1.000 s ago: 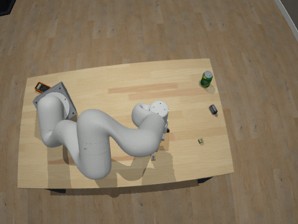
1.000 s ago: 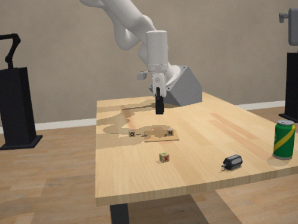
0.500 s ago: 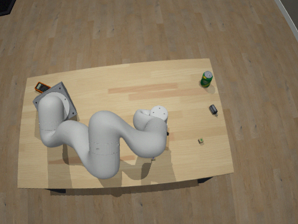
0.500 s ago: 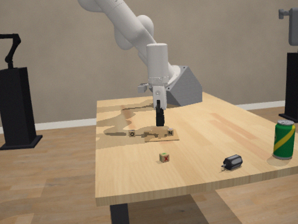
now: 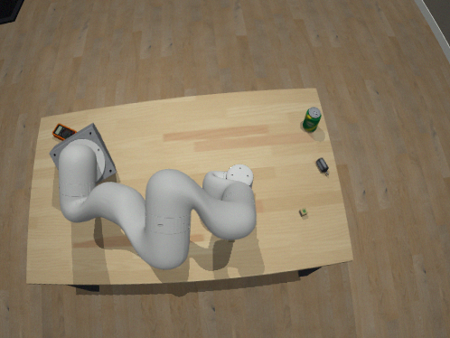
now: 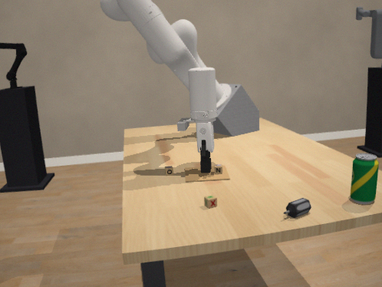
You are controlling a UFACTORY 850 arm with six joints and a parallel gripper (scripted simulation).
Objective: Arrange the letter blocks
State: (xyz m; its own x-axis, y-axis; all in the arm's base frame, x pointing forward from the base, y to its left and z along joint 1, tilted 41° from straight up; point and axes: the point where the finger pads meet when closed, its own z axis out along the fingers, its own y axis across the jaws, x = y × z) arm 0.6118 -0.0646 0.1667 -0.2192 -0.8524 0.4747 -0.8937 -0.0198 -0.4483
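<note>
My gripper [image 6: 205,167] points straight down onto the tan mat [image 6: 224,176] and is shut on a block, which its dark fingers mostly hide, at mat level. A block with N [image 6: 218,169] on its side sits on the mat just right of the fingers. A block with O [image 6: 169,171] on its side stands off the mat to the left. A fourth block [image 5: 304,212] [image 6: 210,202], with a red X on its side and green on top, stands off the mat towards the table's near edge. In the overhead view the arm hides the mat, the gripper and the other blocks.
A green can [image 5: 312,118] [image 6: 364,184] stands at the table's far right. A small black cylinder [image 5: 322,165] [image 6: 298,208] lies between the can and the X block. An orange multimeter [image 5: 63,132] lies beside the robot base [image 5: 90,137].
</note>
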